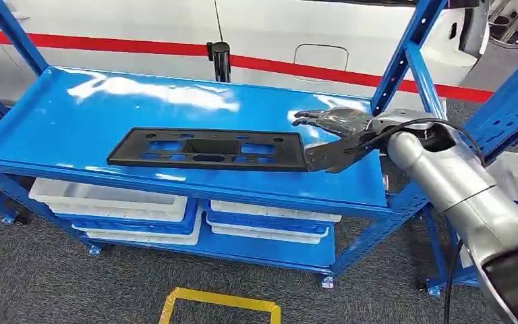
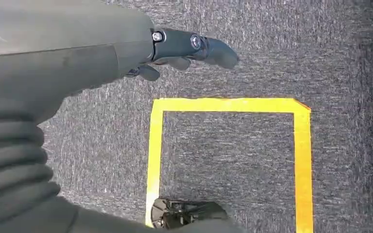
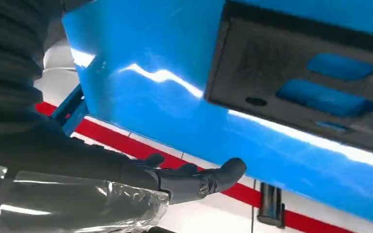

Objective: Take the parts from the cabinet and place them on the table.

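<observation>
A long black plastic part (image 1: pixel 209 148) with several cut-outs lies flat on the blue cabinet's top shelf (image 1: pixel 67 115), near the front edge. My right hand (image 1: pixel 334 138) hovers at the part's right end with its fingers spread, the wrist camera's bracket low by the part's edge. In the right wrist view the fingers (image 3: pixel 194 179) stand apart from the part's end (image 3: pixel 311 82) and hold nothing. My left hand (image 2: pixel 184 48) hangs over the grey carpet, holding nothing.
White trays (image 1: pixel 114 199) fill the lower blue shelf. A blue upright (image 1: pixel 405 61) rises just behind my right hand. A black post (image 1: pixel 220 61) and a white panel with a red stripe stand behind the cabinet. A yellow tape square (image 1: pixel 219 304) marks the carpet.
</observation>
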Controlling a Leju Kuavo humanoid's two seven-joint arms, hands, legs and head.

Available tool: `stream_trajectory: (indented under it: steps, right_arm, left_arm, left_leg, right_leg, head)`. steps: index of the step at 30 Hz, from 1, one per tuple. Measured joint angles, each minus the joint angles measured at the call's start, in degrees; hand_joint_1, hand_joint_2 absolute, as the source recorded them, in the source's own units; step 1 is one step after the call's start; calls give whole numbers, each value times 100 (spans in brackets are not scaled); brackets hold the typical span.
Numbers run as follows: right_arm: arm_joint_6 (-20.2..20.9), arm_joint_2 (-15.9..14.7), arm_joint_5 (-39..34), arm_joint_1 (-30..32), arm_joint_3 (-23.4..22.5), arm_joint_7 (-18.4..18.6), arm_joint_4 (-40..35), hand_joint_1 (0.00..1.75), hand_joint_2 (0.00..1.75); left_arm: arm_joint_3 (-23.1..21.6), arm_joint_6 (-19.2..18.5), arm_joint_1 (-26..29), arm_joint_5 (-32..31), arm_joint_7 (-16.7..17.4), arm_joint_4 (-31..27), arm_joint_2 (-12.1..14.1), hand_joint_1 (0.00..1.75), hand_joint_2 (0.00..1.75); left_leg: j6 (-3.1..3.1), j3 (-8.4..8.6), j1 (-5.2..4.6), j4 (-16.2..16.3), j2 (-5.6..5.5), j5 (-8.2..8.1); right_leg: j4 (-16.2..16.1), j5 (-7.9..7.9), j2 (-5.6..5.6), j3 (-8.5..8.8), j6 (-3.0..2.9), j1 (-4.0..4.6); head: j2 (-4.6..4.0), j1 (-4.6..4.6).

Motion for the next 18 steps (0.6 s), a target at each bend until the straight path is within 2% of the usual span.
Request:
stream_trajectory:
  steps: [3,6,8,18]
  right_arm:
    - [-150,-48,72,47,211,150,-270,0,175]
    - [-539,-96,323,259,517,430,-714,0,175]
    - [-660,-114,371,402,648,524,-928,0,175]
    - [-693,-238,393,561,955,575,-1324,0,175]
  left_arm:
    - [41,7,0,2,0,0,7,0,175]
    - [89,11,-2,-4,0,0,7,0,175]
    - [105,13,-3,-7,7,0,7,0,175]
    - [127,15,-4,-11,7,0,9,0,175]
  left_leg:
    - [5,-1,7,-1,35,-9]
    - [-8,4,28,-1,76,-21]
    - [-3,5,36,-1,100,-29]
    - [-43,20,103,-1,142,-54]
  right_leg:
    - [0,1,21,0,4,-2]
    - [0,1,62,-1,5,-7]
    - [0,2,77,-7,6,-10]
    - [1,2,116,-15,4,-14]
  head:
    - [0,0]
    - [0,0]
    - [0,-4]
    - [0,-2]
